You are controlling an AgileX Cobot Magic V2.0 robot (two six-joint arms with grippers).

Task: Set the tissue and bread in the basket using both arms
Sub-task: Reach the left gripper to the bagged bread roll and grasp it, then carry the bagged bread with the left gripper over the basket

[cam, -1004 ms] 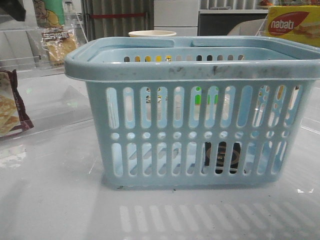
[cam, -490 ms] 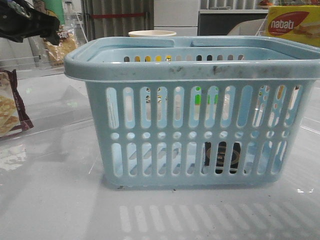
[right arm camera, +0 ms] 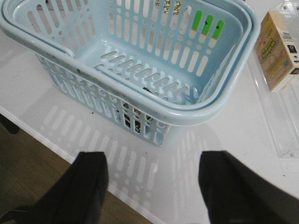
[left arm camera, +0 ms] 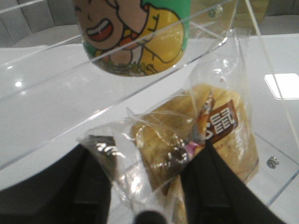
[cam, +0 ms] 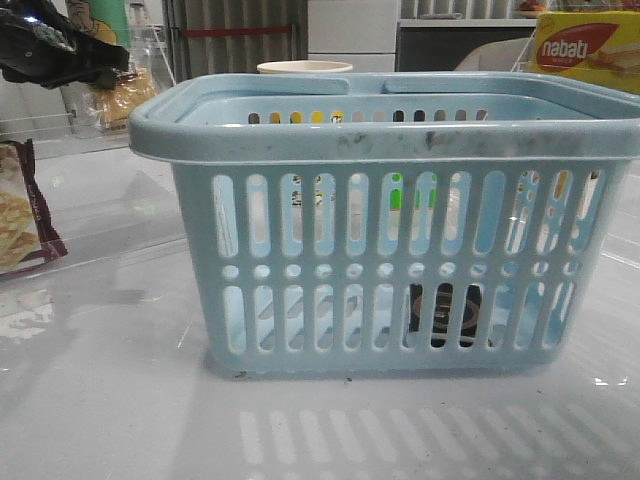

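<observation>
The light blue basket [cam: 400,220] stands in the middle of the table and also shows in the right wrist view [right arm camera: 140,60]. The black tissue packet [cam: 445,312] lies inside it on the floor, seen through the front slots. The bread, a clear packet of golden-brown pieces [left arm camera: 205,135], sits on a clear acrylic shelf at the far left [cam: 122,95]. My left gripper [left arm camera: 149,186] is open, with one finger on each side of the packet's near corner; in the front view it is at the top left [cam: 60,50]. My right gripper [right arm camera: 152,186] is open and empty, above the table's front edge.
A maroon-edged flatbread packet [cam: 20,215] lies at the left edge. A green cartoon-printed cup [left arm camera: 135,32] stands on the acrylic shelf above the bread. A yellow nabati box [cam: 585,50] and a pale cup [cam: 305,68] are behind the basket. A tan box [right arm camera: 278,51] lies right of it.
My left gripper has come into the front view at the top left and moved in at the bread packet. The basket and the tissue have not moved.
</observation>
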